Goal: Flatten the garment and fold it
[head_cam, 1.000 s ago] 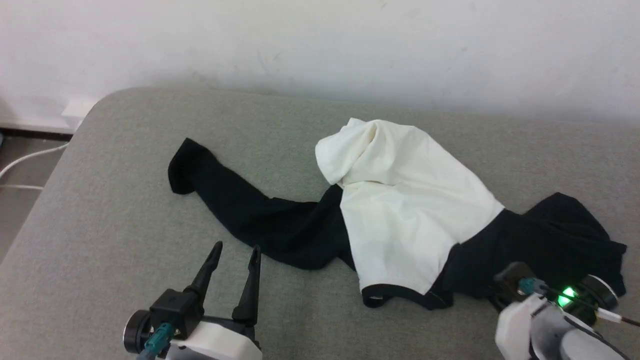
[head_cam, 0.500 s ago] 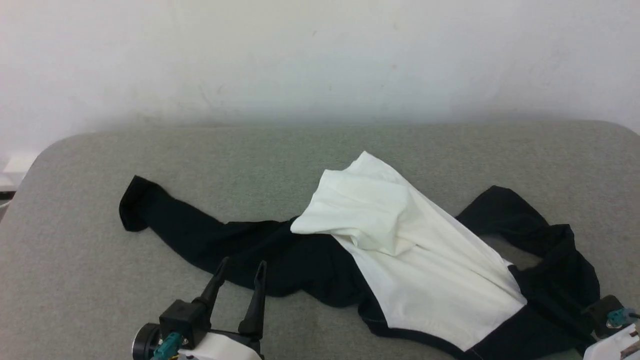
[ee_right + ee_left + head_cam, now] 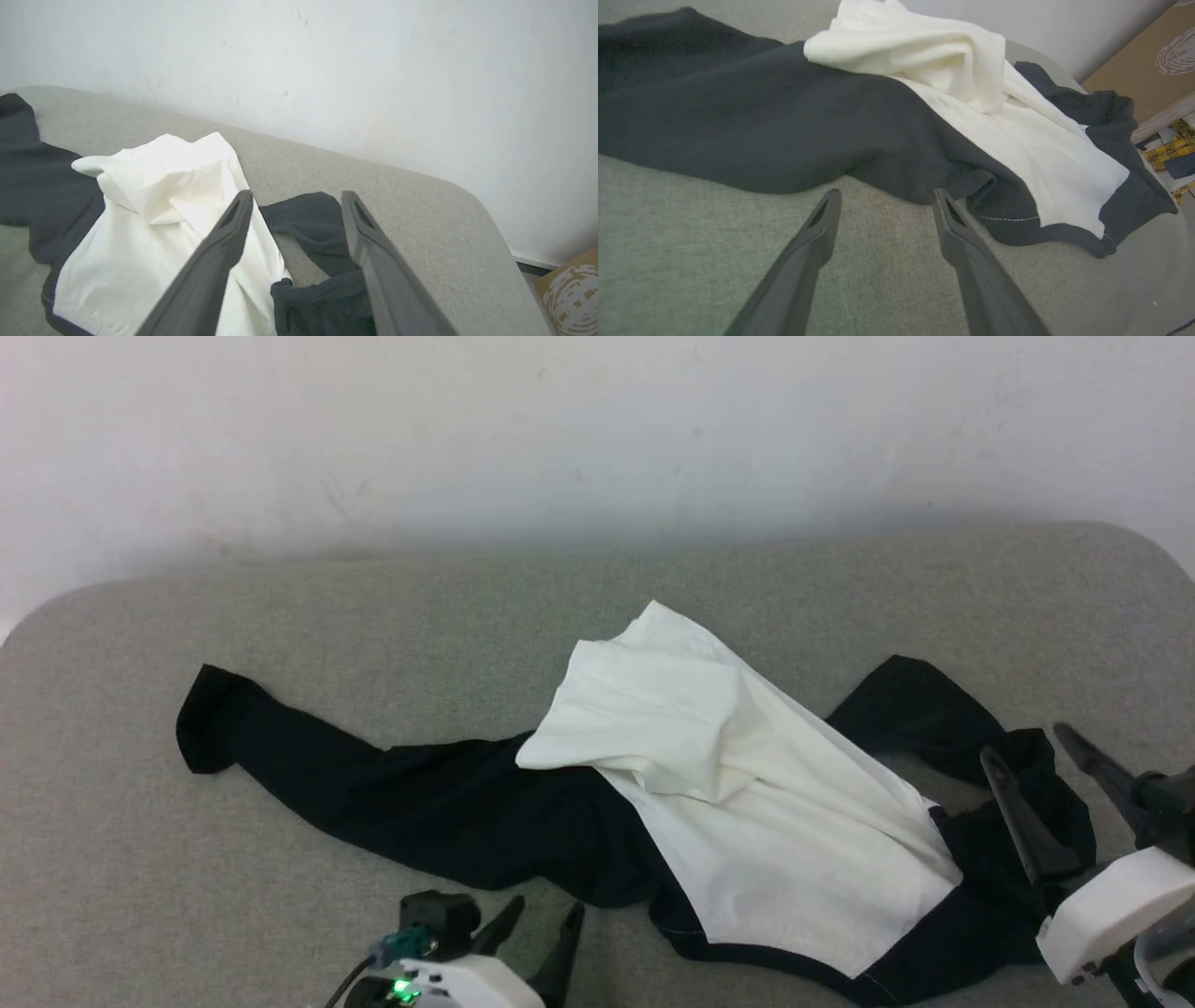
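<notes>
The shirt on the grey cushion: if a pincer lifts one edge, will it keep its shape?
Probably not: the shirt lies rumpled, folded over itself, so it should droop. Thin cloth, likely light; a push would probably bunch it.

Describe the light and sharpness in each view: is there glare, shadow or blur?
Head view: soft even light, a dim shadow band where the wall meets the grey cushion; the garment shows readable white folds. Left wrist view: wide-angle bend, black sleeve nearly without detail. Right wrist view: near fingers slightly soft.
</notes>
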`<state>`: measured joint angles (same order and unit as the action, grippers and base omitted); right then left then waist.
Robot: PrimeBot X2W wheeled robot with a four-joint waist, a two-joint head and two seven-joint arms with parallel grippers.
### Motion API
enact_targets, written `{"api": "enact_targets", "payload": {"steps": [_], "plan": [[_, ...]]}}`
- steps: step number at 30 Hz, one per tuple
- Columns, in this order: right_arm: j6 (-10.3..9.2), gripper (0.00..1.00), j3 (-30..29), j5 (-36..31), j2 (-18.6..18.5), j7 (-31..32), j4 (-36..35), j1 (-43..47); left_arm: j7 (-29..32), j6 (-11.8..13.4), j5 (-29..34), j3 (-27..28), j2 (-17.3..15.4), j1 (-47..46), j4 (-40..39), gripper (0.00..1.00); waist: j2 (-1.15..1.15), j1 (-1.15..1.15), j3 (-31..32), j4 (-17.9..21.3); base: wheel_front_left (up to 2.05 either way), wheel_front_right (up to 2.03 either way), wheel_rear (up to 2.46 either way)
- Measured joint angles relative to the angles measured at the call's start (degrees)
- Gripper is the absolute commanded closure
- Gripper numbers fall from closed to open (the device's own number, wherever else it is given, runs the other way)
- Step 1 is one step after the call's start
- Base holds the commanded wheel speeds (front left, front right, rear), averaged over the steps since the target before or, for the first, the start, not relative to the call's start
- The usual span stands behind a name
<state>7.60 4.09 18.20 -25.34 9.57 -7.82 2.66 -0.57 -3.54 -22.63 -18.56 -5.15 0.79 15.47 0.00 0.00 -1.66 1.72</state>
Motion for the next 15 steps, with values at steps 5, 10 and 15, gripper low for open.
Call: {"api": "enact_targets", "payload": {"steps": [5,10,15], "plan": [[0.00,0.00,-1.7,-3.9,4.5,-4.7,-2.1,-0.3,9.0,0.8,-4.4,-1.3,1.3,-3.3,2.3,0.00,0.00,0.00,-2.1,0.6,0.00,0.00,0.00],[0.00,0.00,-0.4,-5.4,7.3,-7.2,-1.2,-0.7,11.2,3.2,-5.5,-1.6,1.7,-7.5,4.4,0.00,0.00,0.01,-4.3,1.5,0.00,0.00,0.00],[0.00,0.00,-0.1,-6.3,8.2,-8.2,-0.1,-1.2,12.5,4.6,-6.4,-2.5,1.9,-11.1,7.0,0.00,0.00,0.00,-6.1,2.5,0.00,0.00,0.00]]}}
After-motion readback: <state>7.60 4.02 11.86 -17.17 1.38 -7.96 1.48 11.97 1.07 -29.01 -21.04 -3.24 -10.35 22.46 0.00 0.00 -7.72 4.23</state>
